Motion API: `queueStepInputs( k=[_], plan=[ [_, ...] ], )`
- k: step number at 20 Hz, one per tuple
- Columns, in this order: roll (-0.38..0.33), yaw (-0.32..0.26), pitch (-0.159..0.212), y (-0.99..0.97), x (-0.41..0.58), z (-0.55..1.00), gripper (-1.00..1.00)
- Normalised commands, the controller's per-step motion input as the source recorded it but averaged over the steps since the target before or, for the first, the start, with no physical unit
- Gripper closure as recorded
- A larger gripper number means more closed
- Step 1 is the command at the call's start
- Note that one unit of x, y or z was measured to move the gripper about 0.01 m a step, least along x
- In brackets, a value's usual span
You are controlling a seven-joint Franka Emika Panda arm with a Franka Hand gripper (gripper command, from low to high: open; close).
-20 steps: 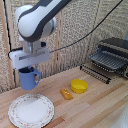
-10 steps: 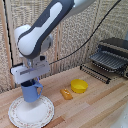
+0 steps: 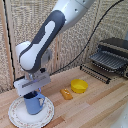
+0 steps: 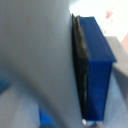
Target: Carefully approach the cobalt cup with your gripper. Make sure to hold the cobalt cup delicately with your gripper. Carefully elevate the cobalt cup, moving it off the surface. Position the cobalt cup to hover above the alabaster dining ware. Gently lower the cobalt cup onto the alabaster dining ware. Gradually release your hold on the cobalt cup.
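The end effector has lowered the cobalt cup onto the alabaster dining ware near the desk's front-left corner; fingers apparently still closed on its rim, so release remains.

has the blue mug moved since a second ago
Yes. The blue mug has come down toward the exterior view's right, from above the white plate's edge onto its middle.
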Motion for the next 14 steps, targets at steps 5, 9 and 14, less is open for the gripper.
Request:
queueStepInputs(
  k=[5,9,14],
  plan=[
    [0.002,0.062,-0.09,-0.01,-0.006,0.08,-1.0],
    [0.025,0.061,-0.031,-0.1,0.0,0.52,-1.0],
    [0.02,0.085,0.003,-0.15,0.034,0.8,-1.0]
  ],
)
